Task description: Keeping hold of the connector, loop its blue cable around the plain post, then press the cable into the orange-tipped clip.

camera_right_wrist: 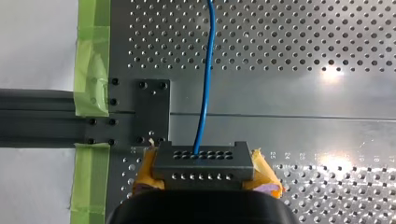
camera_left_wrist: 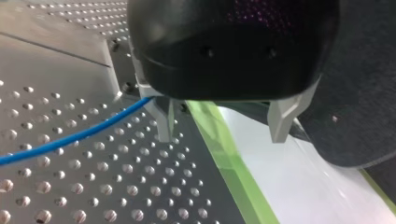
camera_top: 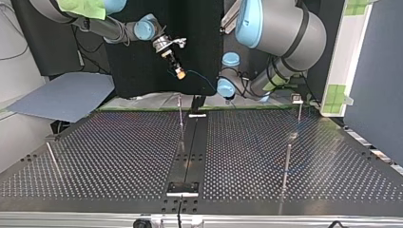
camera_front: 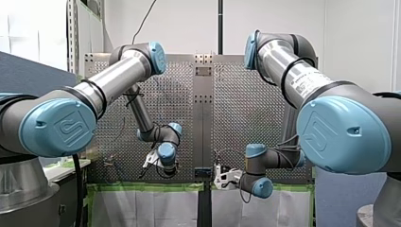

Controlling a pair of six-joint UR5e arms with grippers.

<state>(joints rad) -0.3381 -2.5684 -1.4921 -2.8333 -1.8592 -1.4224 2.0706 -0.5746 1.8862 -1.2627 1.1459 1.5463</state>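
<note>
Across the silver perforated metal table point(camera_top: 119, 156), edged with green tape point(camera_right_wrist: 91, 56) before a white wall point(camera_front: 189, 23), my left arm point(camera_front: 108, 80) and my right arm point(camera_front: 302, 80) are bending down over it. Print on my right arm is showing too small to read. My right gripper point(camera_right_wrist: 204, 173) is clamping yellow pads point(camera_right_wrist: 264, 175) on the grey holed connector block point(camera_right_wrist: 201, 161) above the taped edge, its thin blue cable point(camera_right_wrist: 205, 84) running out over the table. My left gripper point(camera_left_wrist: 223, 133) is hanging spread apart, grasping nothing, the cable passing beside one finger.

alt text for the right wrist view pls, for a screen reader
My right gripper, with yellow pads, is shut on a grey connector with rows of small holes. A blue cable runs from the connector away across the perforated table, whose edge carries green tape.
</note>
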